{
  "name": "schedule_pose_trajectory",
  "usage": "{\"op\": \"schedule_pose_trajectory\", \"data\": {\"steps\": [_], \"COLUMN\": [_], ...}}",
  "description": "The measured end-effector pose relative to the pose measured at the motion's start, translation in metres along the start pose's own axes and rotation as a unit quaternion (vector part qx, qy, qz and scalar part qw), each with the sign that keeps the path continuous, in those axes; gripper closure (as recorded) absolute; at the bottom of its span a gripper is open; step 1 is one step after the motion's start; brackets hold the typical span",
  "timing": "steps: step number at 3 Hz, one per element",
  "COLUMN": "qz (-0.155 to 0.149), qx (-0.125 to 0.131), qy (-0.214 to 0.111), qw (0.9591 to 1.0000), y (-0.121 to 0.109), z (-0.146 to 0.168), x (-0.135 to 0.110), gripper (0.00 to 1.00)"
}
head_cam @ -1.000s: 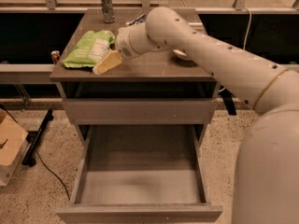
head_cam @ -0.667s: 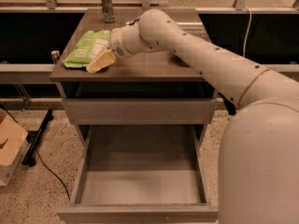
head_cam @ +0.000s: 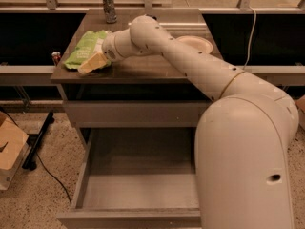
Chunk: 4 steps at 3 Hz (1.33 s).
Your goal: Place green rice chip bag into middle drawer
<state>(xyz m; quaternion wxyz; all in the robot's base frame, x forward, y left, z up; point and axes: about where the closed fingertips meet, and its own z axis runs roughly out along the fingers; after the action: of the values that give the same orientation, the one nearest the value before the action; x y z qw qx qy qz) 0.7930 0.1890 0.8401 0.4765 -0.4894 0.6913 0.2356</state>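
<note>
The green rice chip bag [head_cam: 85, 46] lies on the left part of the cabinet top [head_cam: 143, 68], light green with a white label panel. My gripper [head_cam: 93, 63] is at the bag's near right edge, low over it, at the end of my arm [head_cam: 190, 61], which reaches in from the right. I cannot tell whether it touches the bag. The middle drawer [head_cam: 138, 194] is pulled out below, low in the view, and its flat bottom is bare.
A white bowl [head_cam: 196, 44] sits on the right of the cabinet top, and a metal can [head_cam: 109, 5] stands at its back. A closed drawer front [head_cam: 133, 113] lies just under the top. A small red can [head_cam: 56, 57] is on the left ledge. A cardboard box [head_cam: 9, 149] sits on the floor at left.
My gripper has slid a little to the left across the cabinet top, further onto the near edge of the bag. The bag and drawer have not moved.
</note>
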Motion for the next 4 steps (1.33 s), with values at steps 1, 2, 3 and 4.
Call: {"op": "schedule_pose_trajectory", "data": {"steps": [1,2,3,4], "qz": [0.011,0.014,0.017,0.018], "qx": [0.001,0.008,0.015,0.023], "qy": [-0.002,-0.009,-0.018,-0.033], "qw": [0.9999,0.9998,0.9996,0.9990], "y": [0.002,0.001,0.002,0.002], "z": [0.008,0.006,-0.003,-0.018], "x": [0.000,-0.004,-0.007,-0.011], "gripper": [0.19,0.42,0.65,0.89]}}
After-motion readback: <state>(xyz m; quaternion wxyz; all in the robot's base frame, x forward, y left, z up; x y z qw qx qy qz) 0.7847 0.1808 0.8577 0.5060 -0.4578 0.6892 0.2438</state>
